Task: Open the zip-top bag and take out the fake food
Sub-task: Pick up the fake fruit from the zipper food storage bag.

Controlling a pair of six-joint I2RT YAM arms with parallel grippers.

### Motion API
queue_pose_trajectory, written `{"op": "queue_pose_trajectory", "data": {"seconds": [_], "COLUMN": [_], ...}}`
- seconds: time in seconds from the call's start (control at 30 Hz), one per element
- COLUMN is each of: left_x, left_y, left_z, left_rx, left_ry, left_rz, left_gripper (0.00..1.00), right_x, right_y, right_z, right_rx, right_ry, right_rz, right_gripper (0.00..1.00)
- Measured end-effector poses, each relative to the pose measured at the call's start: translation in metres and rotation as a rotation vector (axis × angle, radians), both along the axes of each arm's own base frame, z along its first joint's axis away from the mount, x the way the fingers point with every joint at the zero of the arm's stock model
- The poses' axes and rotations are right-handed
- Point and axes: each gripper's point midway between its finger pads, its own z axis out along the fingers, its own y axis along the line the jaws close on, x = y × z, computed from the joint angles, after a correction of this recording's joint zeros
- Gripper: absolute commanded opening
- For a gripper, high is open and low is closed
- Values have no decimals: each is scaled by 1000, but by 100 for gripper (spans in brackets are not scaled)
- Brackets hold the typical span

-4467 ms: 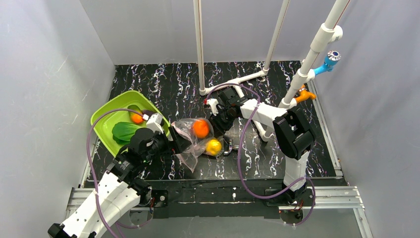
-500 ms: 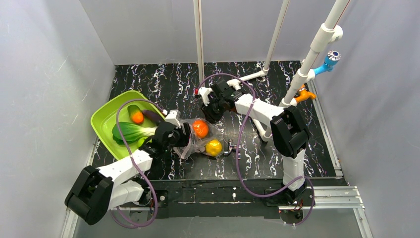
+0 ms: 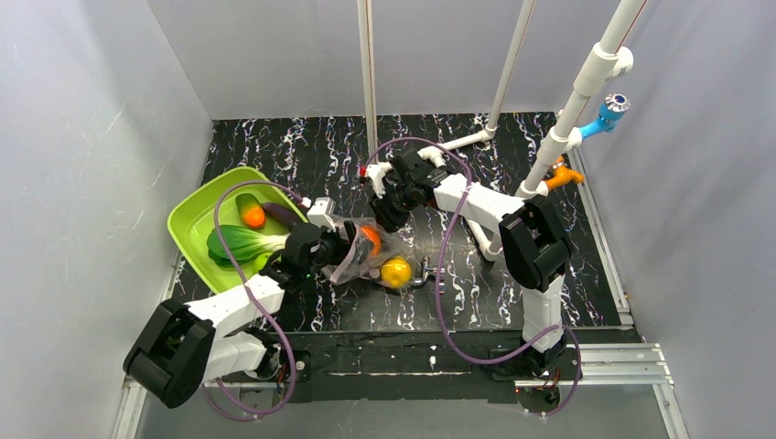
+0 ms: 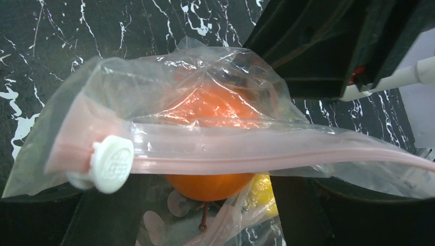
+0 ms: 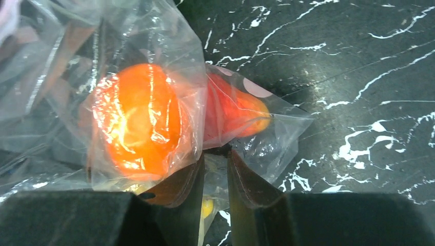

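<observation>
**Progress:** judged partly done. Your tray (image 3: 183, 212), out past the left gripper's (image 3: 331, 245) outer side, holds a bok choy (image 3: 240, 243), an eggplant (image 3: 279, 215) and two smaller pieces. Three items are still in the bag and remain to be taken out.

**Item, zip-top bag (image 4: 154, 92):** clear crinkled film lying on the surface between your two grippers. Its pinkish zip strip (image 4: 256, 151) runs straight across in front of the left gripper, with the white slider (image 4: 110, 164) at the strip's left end. The mouth looks parted beneath the strip, though glare on the film leaves that uncertain.

**Contents:**
- Orange (image 4: 210, 187), glossy, directly ahead of the left gripper.
- Lemon (image 3: 395, 272), behind and below the orange.
- Red piece (image 5: 231, 110), just beyond the right gripper's (image 5: 215, 169) tips.

**Left gripper:** spread wide at the bag's mouth, one finger either side of the orange, holding nothing.

**Right gripper:** nearly pressed together, beside the bag's opposite end, holding nothing yet.
</observation>
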Motion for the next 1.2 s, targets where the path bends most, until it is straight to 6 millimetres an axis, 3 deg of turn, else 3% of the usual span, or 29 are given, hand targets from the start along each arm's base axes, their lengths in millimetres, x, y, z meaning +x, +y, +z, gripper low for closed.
{"op": "queue_pose_trajectory", "data": {"seconds": [0.3, 0.6, 0.93, 1.03, 1.2], "left_x": [3, 11, 10, 10, 9], "left_y": [-4, -16, -20, -21, -21], "left_z": [-10, -14, -15, -16, -15], "left_rx": [0, -33, -50, -53, -57], "left_ry": [38, 55, 62, 68, 74], "left_rz": [1, -14, -28, -31, -28], "left_gripper": [79, 81, 81, 77, 62], "right_x": [-4, -1, -4, -6, -6], "right_y": [2, -2, -2, -3, -3], "right_z": [2, 1, 1, 1, 1], "right_rx": [17, 11, 13, 11, 11], "right_ry": [20, 27, 45, 50, 52], "right_rz": [12, -3, 0, 1, 2], "right_gripper": [29, 14, 13, 13, 14]}}
